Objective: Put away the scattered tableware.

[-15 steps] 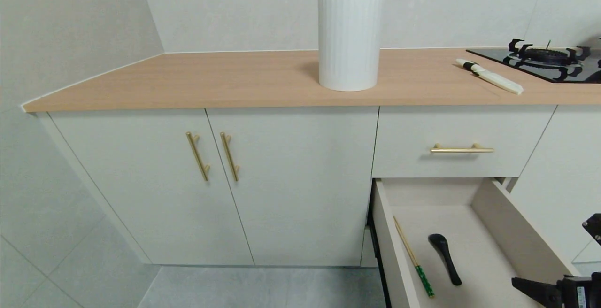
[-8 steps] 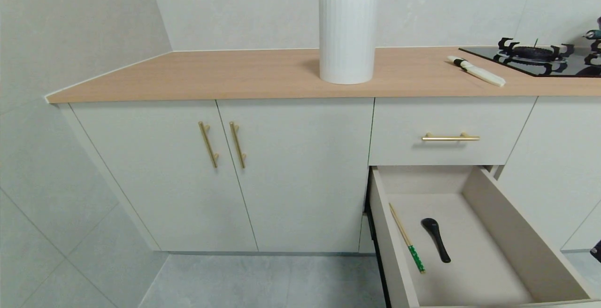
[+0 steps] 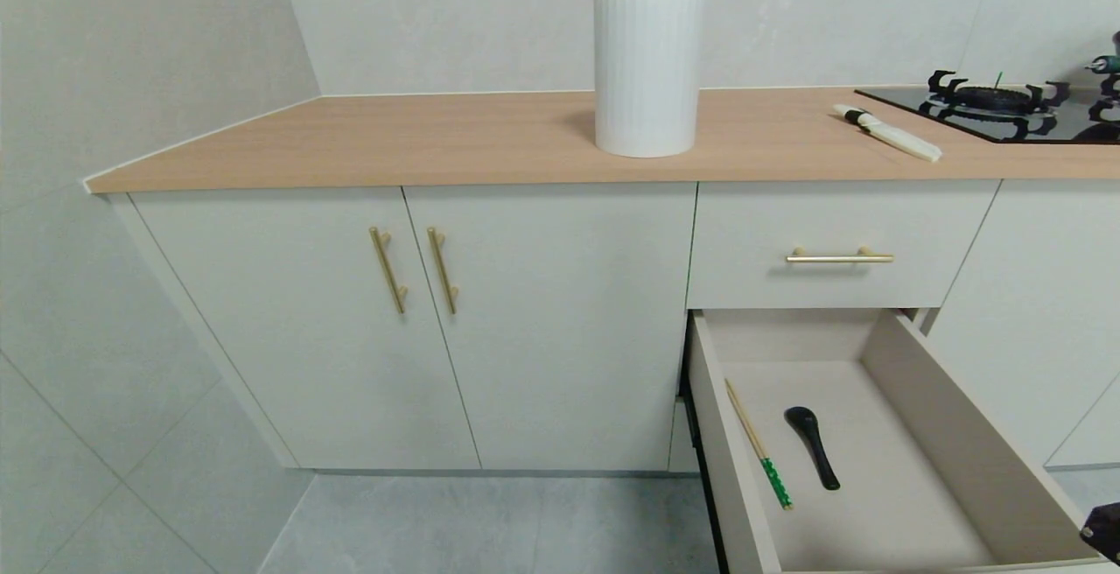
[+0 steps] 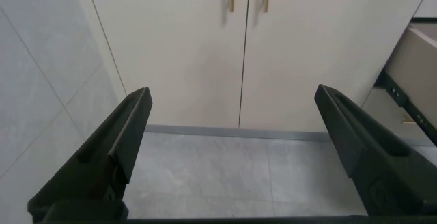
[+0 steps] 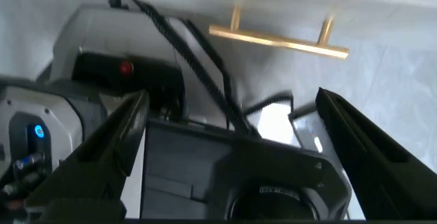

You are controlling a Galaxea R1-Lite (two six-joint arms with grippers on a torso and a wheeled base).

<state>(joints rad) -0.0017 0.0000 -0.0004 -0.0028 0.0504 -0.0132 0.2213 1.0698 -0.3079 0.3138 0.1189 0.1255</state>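
Hanging low before the double cabinet doors (image 4: 239,39), the left gripper (image 4: 232,98) holds its two claws spread wide with nothing between them, above grey floor tiles. On the wooden countertop (image 3: 437,136), a tall white ribbed container (image 3: 647,71) stands upright nearer the front edge than the back wall; its inside cannot be seen. Below the counter's right part, a closed drawer (image 3: 831,224) with a gold bar handle (image 3: 838,256) sits above an open drawer (image 3: 954,443) that is pulled out. Inside it, a pair of chopsticks (image 3: 757,451) with green tips lies along the left wall, and a black spoon (image 3: 812,445) lies just beside them on the drawer floor, not touching, bowl toward the back. A white knife (image 3: 886,132) with a dark band rests on the countertop near its front edge, just left of the black hob (image 3: 997,106). The right gripper (image 5: 232,101) is also spread apart and carries nothing, with a gold handle (image 5: 280,41) beyond it.
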